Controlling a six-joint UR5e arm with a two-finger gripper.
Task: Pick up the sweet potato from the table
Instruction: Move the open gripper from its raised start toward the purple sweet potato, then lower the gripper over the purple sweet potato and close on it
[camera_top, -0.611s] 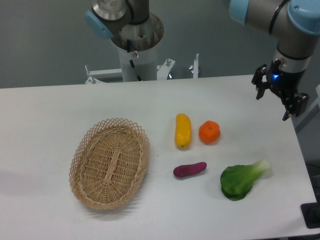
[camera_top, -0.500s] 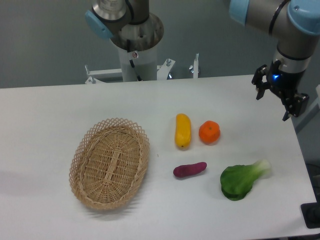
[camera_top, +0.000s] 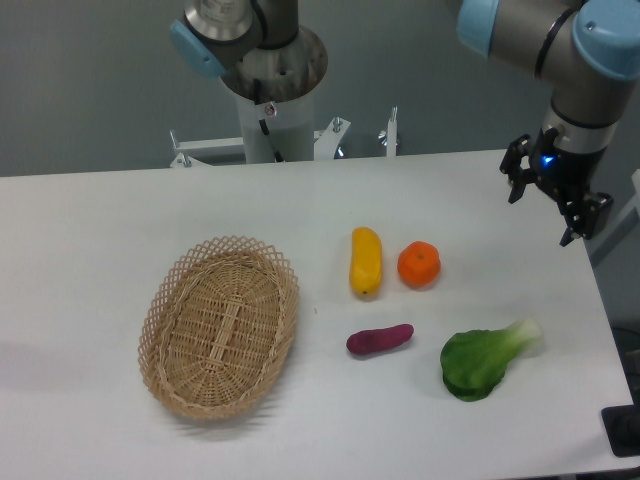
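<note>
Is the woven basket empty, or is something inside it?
Empty. The basket shows only its bare woven floor; the sweet potato lies outside it on the table.

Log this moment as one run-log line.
phase: pre-grasp | gripper: open, empty, above the table's far right edge | sweet potato: untouched on table, between yellow vegetable and bok choy

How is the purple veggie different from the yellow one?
The sweet potato is purple and slim; the yellow vegetable is yellow, longer and thicker. The sweet potato lies nearly crosswise, while the yellow vegetable points away from the camera. Both are oblong and rest on the white table, untouched.
</note>
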